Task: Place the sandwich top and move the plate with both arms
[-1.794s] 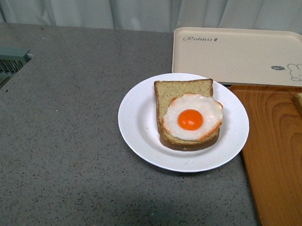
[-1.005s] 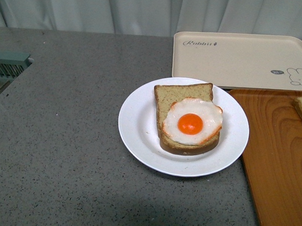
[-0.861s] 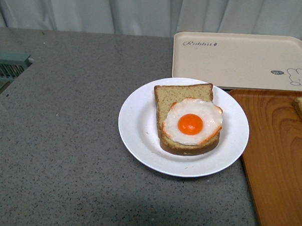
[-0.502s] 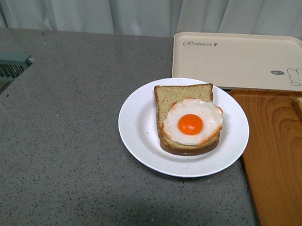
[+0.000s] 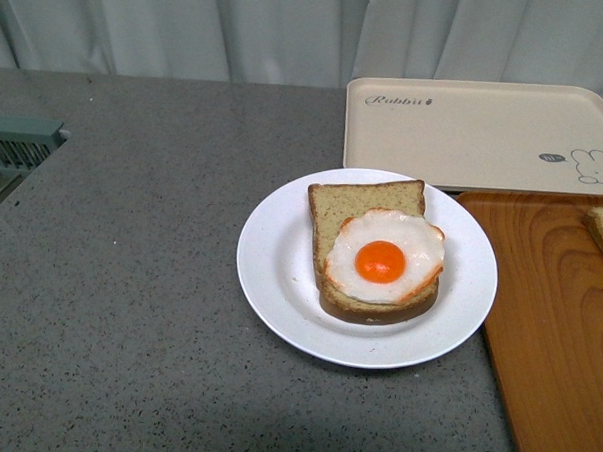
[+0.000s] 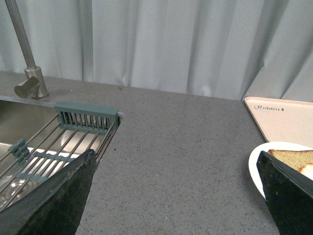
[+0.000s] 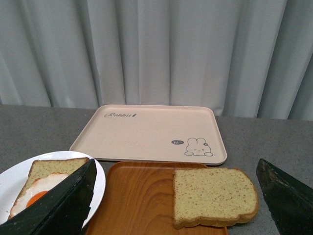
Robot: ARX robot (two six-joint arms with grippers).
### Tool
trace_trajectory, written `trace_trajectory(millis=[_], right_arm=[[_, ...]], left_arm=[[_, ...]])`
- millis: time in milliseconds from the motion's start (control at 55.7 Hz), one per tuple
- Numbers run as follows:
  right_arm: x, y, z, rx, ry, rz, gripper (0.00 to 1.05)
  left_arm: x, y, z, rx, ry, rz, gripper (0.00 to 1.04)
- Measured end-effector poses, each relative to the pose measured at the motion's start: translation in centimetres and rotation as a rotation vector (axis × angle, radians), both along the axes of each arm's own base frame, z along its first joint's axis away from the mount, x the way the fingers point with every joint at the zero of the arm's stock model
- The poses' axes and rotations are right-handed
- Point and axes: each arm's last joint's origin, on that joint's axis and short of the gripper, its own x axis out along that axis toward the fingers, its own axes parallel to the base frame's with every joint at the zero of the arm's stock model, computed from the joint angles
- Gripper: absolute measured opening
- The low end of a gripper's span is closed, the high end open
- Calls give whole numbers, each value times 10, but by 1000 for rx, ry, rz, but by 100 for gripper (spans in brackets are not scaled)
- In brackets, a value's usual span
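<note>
At the far left a grey-green dish rack [image 5: 15, 133] sits over a sink, and the left wrist view shows a metal faucet [image 6: 23, 54] behind it. The left gripper [image 6: 176, 154] hangs above the speckled grey countertop [image 5: 134, 293]. Its jaws are spread wide and hold nothing. Only its two black fingers [image 6: 54, 200] show, at the lower corners of that view.

Mid-counter stands the white plate [image 5: 273, 257]. It carries a bread slice [image 5: 365, 196] topped with a fried egg [image 5: 383, 259].

Behind the plate and to its right lies the cream tray [image 5: 478, 138], its near edge just beside the plate's rim. "Rabbit" is written in dark script at the tray's far left corner. At its near right corner is a line-drawn rabbit, next to a small dark bubble that seems to read "hi".

Right of the plate, in front of the cream tray, is the orange-brown wooden tray [image 5: 546, 315]. The sandwich top [image 7: 214, 196] lies flat on it, apart from the plate. The front view cuts this slice off at its right edge.

The right gripper [image 7: 176, 161] faces both trays with its jaws wide apart, gripping and touching nothing. A pale curtain [image 7: 156, 49] hangs behind everything.
</note>
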Motion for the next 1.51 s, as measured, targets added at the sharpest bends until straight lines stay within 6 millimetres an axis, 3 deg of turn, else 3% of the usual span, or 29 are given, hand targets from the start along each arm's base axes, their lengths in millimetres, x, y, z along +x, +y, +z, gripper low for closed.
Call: trace_trajectory(millis=[197,305,413,592,718,825,969,1328,1507], right_arm=[[0,0,0,1,2,3,96],[1,-2,2,348,273,79,96],[9,-12,12,492,267,36,96],[49,-51,53,549,185,-135,96],[86,-76,60,576,217,-235,96],[114,-94,52,608,296,-314,96],[145,-108,23,646,449,-418,96],[165,-109,-36,710,698,-539,96],[170,-109,-51,718,743,-576,96]], left_arm=[[0,0,0,0,0,0,98],[0,0,0,0,0,0,98],[0,0,0,0,0,0,98],[0,0,0,0,0,0,98],[0,0,0,0,0,0,98],[0,0,0,0,0,0,98],[0,0,0,0,0,0,98],[0,0,0,0,0,0,98],[0,0,0,0,0,0,98]])
